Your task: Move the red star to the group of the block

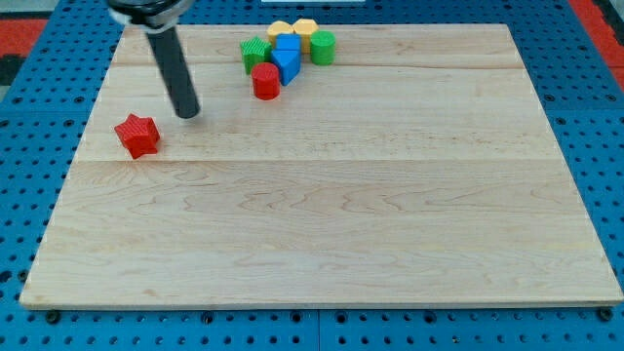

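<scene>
the red star [136, 135] sits alone at the far left of the wooden bench [322, 214], well apart from the block group [287, 54] at the far edge. my tip [189, 114] rests just right of the star; there are no jaws. task barely begun.

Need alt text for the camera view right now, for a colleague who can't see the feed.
A red star lies alone near the wooden board's left edge, with my tip just to its upper right, not touching. At the view's top sits a cluster: red cylinder, two blue blocks, two green blocks and two yellow blocks.
</scene>
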Controlling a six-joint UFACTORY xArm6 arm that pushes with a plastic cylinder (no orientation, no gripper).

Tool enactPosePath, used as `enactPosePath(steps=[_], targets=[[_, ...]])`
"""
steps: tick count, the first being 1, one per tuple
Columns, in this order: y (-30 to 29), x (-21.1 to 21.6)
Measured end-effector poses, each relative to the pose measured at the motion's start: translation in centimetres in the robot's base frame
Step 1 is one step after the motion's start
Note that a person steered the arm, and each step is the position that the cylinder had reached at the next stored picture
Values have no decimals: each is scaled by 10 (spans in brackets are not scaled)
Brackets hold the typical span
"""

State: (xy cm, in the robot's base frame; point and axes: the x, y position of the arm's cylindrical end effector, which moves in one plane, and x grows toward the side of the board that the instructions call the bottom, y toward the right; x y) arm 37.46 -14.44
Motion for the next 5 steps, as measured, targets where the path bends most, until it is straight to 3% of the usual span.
enactPosePath(steps=[1, 2, 4, 5], targets=[[1, 99], [-84, 93], [8, -11], [10, -32]])
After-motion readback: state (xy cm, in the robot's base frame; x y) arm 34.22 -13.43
